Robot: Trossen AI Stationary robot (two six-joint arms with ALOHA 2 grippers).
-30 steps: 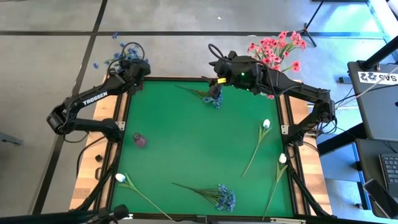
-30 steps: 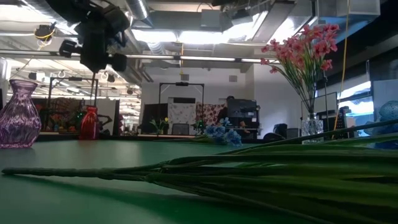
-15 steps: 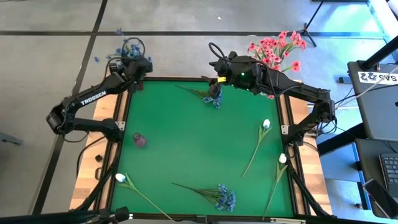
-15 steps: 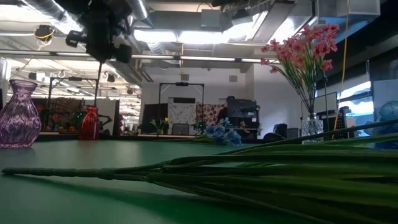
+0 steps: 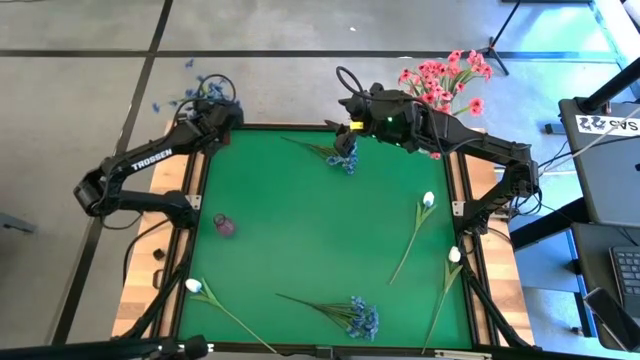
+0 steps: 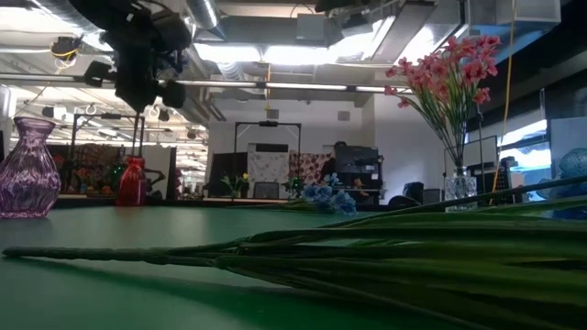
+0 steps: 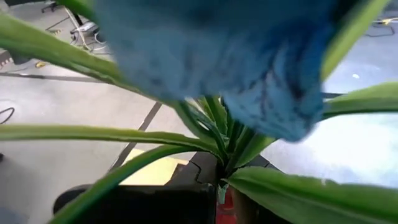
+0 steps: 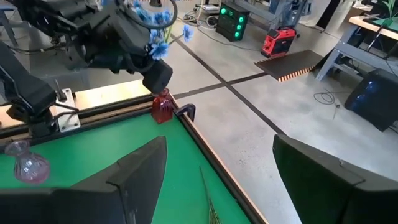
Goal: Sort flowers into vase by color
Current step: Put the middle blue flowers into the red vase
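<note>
Left tool (image 5: 213, 108) grips the blue sprig (image 5: 200, 90) upright, blooms up, above the red vase (image 8: 162, 106).

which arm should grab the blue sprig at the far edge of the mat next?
Right. The right gripper, open, hovers right by the blue-bloomed sprig on the green mat. The left gripper holds another blue sprig above the small red vase.

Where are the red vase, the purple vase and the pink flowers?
Red vase (image 8: 162, 106), right wrist view, on its body.
Purple vase (image 6: 27, 179), low view, on its belly.
Pink flowers (image 5: 445, 78), high view, on the blooms.
</note>
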